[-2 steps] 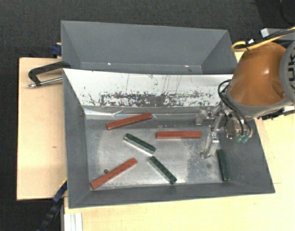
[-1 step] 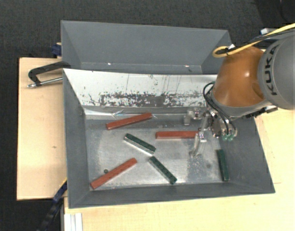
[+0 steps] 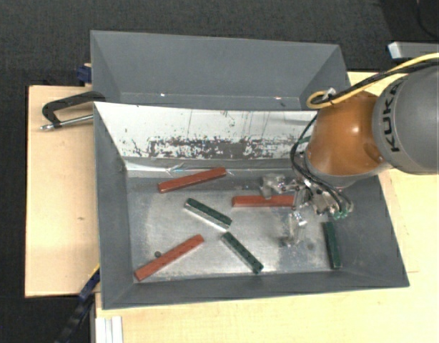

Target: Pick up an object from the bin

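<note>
Gripper [image 3: 297, 229] hangs, apparently empty, near green bar [image 3: 332, 244] (right side).

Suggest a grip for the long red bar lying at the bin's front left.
Take the red bar at mid-length, from straight above, closing across its narrow width. It lies flat and diagonal on the bin floor, bare metal along both long sides; its lower end sits near the front wall, so the ends look tighter.

The grey arm [image 3: 416, 123] comes in from the right edge of the frame, its orange wrist cover [image 3: 344, 138] tilted down and to the left. A yellow cable [image 3: 321, 96] loops above the cover. Below it, the pincer [image 3: 297, 226] points downward, right of centre.
</note>
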Motion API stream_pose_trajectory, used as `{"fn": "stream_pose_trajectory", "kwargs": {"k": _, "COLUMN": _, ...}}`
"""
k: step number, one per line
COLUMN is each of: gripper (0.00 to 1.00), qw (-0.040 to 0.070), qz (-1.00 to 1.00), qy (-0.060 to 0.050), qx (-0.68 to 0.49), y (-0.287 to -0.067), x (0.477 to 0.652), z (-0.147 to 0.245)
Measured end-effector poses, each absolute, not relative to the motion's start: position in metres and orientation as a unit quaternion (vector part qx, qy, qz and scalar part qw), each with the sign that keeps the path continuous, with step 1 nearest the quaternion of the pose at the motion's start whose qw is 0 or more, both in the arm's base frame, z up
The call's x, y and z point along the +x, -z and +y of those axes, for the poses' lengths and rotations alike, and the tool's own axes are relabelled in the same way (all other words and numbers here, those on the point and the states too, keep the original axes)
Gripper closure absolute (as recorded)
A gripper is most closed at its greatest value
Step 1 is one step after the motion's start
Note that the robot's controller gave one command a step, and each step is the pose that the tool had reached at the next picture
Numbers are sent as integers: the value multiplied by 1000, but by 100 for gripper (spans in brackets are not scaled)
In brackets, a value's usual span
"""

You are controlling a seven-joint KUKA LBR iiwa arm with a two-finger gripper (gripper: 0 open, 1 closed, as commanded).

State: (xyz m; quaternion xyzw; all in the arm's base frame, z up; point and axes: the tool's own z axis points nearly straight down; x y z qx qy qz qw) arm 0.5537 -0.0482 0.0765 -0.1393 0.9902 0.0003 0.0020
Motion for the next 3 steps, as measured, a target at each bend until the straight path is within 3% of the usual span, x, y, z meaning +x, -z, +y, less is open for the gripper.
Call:
{"fn": "stream_pose_trajectory", "kwargs": {"k": 1, "gripper": 100, "qw": 3, "qz": 994, "qy": 0, "qx": -112, "y": -72, "x": 602, "z": -44}}
{"fn": "stream_pose_trajectory", "kwargs": {"k": 2, "gripper": 100, "qw": 3, "qz": 994, "qy": 0, "qx": -112, "y": -72, "x": 602, "z": -44}}
{"fn": "stream_pose_trajectory", "kwargs": {"k": 3, "gripper": 100, "qw": 4, "qz": 995, "qy": 0, "qx": -95, "y": -221, "x": 591, "z": -36}}
